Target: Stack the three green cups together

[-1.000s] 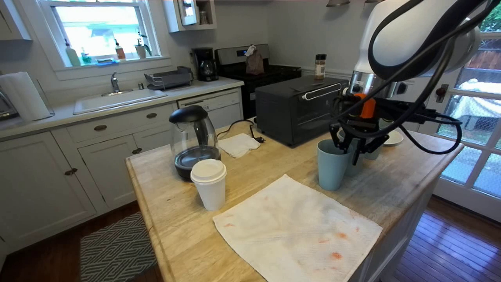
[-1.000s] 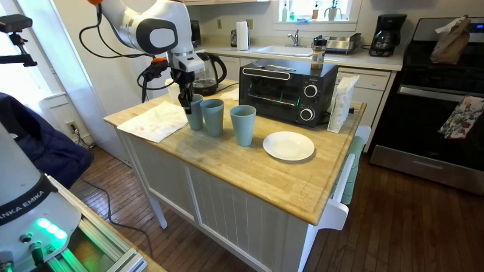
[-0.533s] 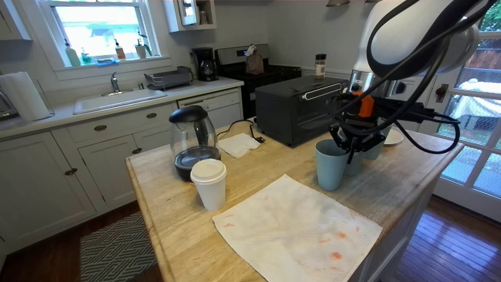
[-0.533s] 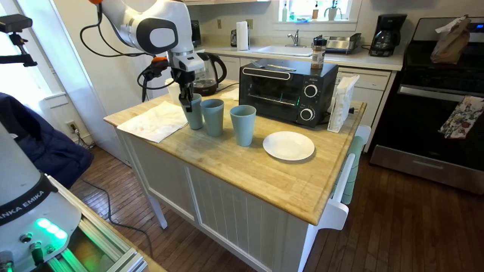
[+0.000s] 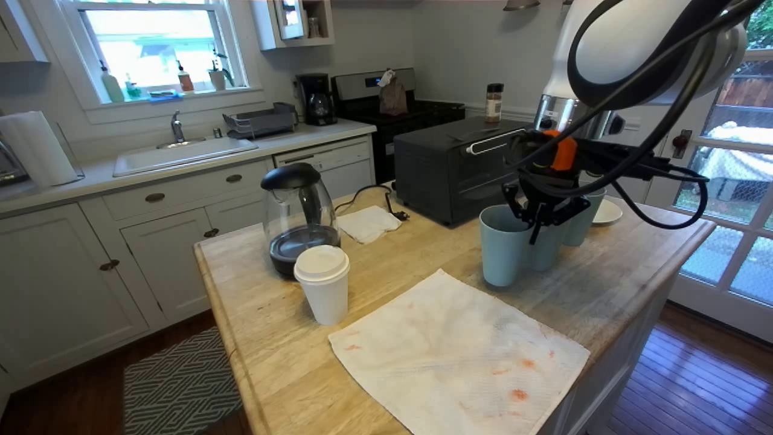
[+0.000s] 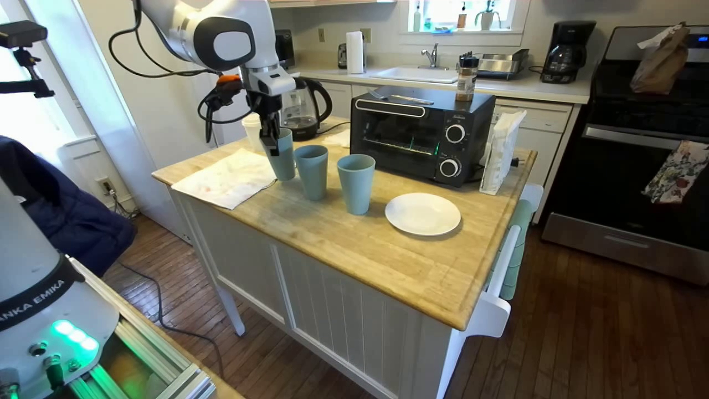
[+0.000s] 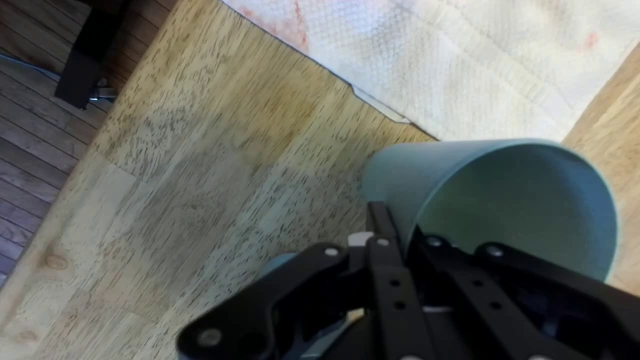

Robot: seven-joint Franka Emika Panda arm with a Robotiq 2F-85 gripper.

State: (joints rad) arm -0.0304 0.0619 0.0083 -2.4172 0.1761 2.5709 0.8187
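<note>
Three pale teal-green cups show in both exterior views. My gripper (image 5: 524,225) is shut on the wall of the cup nearest the paper towel, one finger inside and one outside its rim. This held cup (image 5: 500,254) is slightly tilted and appears a little above the table; it also shows in an exterior view (image 6: 283,160) and in the wrist view (image 7: 530,210). The middle cup (image 6: 312,174) stands upright close beside it. The third cup (image 6: 357,185) stands upright, apart, nearer the plate. In the wrist view the fingers (image 7: 400,225) hide most of another cup (image 7: 277,262).
A paper towel (image 5: 453,350) lies beside the held cup. A white lidded cup (image 5: 323,284) and a glass kettle (image 5: 302,223) stand farther along the table. A black toaster oven (image 6: 421,133) stands behind the cups. A white plate (image 6: 422,213) lies past the third cup.
The fingers have closed on the cup wall. The gripper and that cup have risen slightly and shifted a little away from the middle cup. The other two cups have not moved.
</note>
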